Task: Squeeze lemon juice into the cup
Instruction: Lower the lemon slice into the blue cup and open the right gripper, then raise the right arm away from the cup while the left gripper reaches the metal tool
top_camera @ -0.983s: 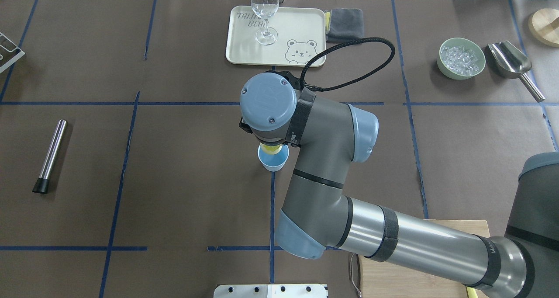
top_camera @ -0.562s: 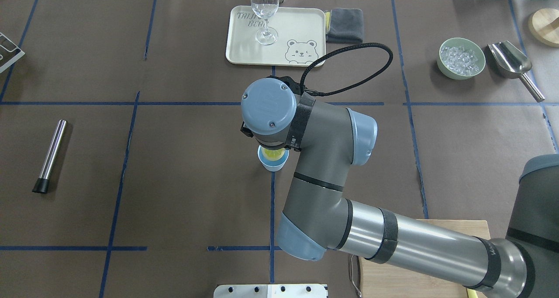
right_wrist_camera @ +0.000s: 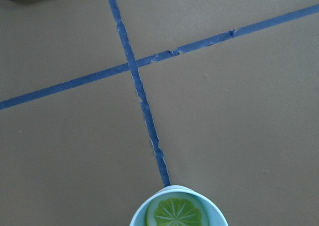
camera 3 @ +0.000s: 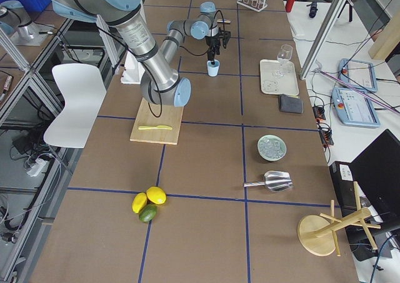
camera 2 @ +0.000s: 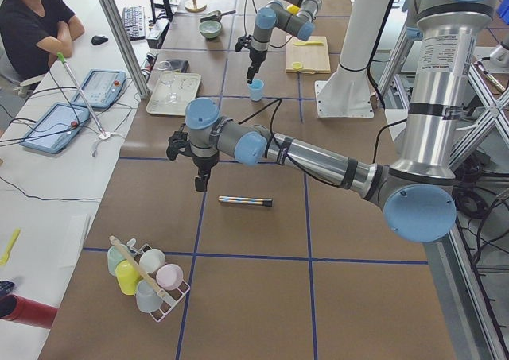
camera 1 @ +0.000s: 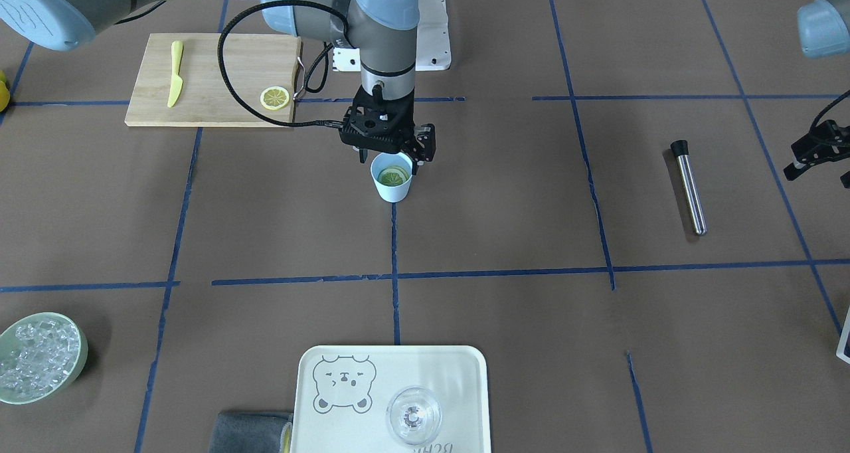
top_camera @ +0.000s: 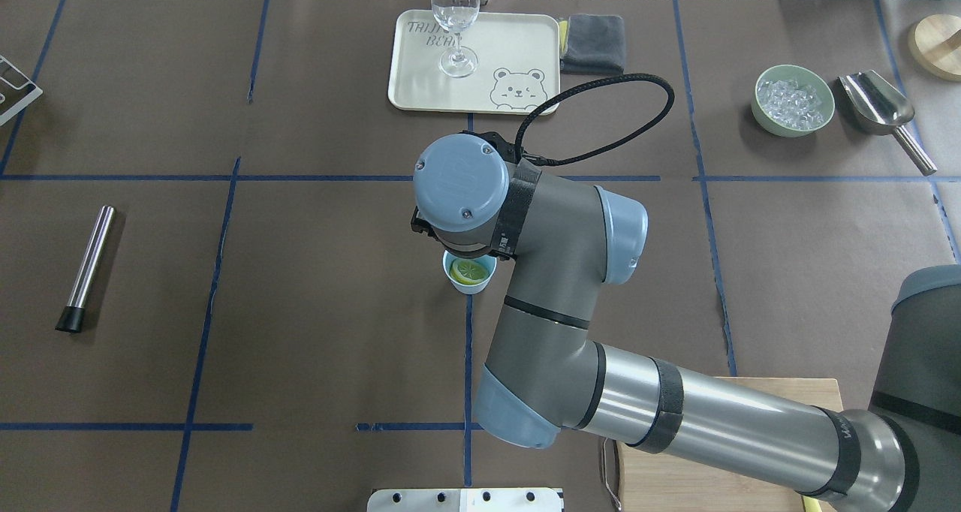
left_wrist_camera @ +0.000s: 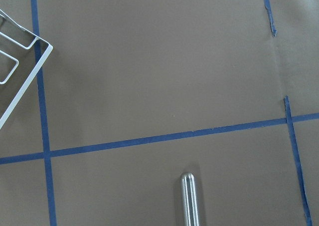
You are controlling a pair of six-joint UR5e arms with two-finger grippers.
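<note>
First, at the robot's edge toward the desk's right end lies a wooden cutting board (camera 1: 212,58). A slim yellow knife (camera 1: 175,74) and a loose lemon slice (camera 1: 274,97) rest on it, apart from each other. Farther in, about mid-desk, the cup (camera 1: 392,192) stands upright at the end of a blue tape line. The lemon (camera 1: 393,175) lies inside it, cut face up, below the rim. The right gripper (camera 1: 389,158) points straight down just above the cup, its jaws spread wider than the cup's mouth and holding nothing.

At about the same depth toward the left end, a steel rod (camera 1: 688,187) with a black tip lies flat on the desk. The left gripper (camera 2: 200,187) hovers near it over bare brown paper; its jaws are spread wide.

Along the far edge, a cream tray (camera 1: 465,373) with a bear drawing carries a clear stemmed glass (camera 1: 414,415), and a grey cloth (camera 1: 249,433) lies just beside the tray's right side. Toward the far right corner sit a pale green bowl of ice (camera 1: 82,355) and, next to it, a metal scoop (top_camera: 875,103).
</note>
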